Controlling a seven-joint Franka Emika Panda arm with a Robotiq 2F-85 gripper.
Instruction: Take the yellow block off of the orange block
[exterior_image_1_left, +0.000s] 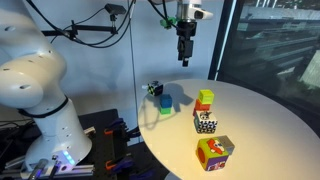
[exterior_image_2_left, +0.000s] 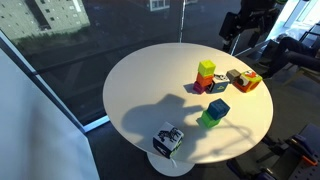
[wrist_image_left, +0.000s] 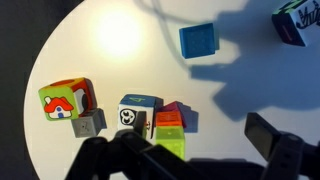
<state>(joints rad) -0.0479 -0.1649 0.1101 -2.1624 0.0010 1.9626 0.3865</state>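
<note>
The yellow block sits on top of the orange block on the round white table. The stack also shows in an exterior view, yellow block over orange block. In the wrist view the yellow block and orange block lie near the bottom edge, between the fingers. My gripper hangs high above the table, well apart from the stack, open and empty. It also shows in the wrist view and in an exterior view.
A black-and-white patterned cube touches the stack, with a purple block beside it. A larger multicoloured cube stands further along. A blue block on a green block and another patterned cube stand near the table edge.
</note>
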